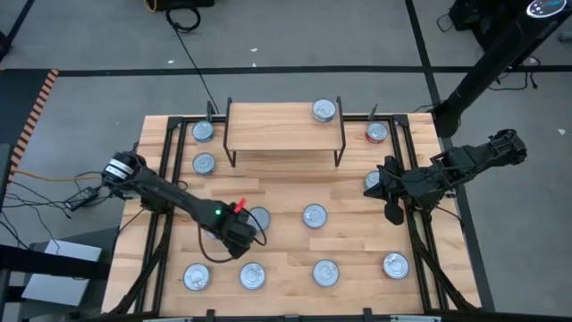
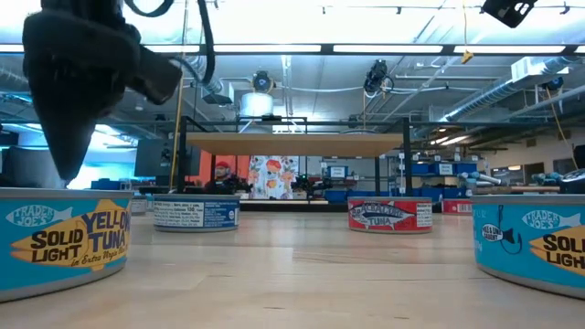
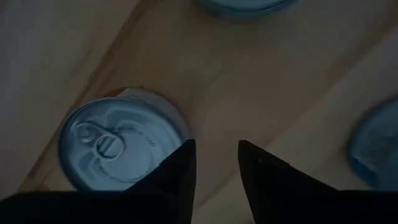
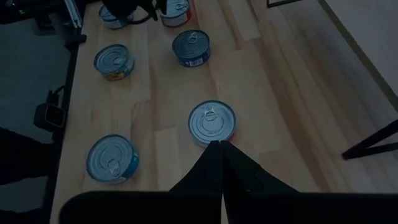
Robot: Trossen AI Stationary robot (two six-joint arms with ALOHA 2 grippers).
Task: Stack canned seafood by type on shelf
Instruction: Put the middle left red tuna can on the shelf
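The shelf stands at the table's far middle with one can resting on its plank. Several more cans of seafood lie flat on the tabletop, silver tops up. My left gripper points down just beside a red-sided can in the table's middle. In the left wrist view it is open by a narrow gap over bare wood, and that can lies to one side of the fingers. My right gripper hangs shut above the table's right side, clear of the cans.
Cans sit in a row along the near edge. Others are left of the shelf, right of it, and in the middle. Black rails run along both table sides.
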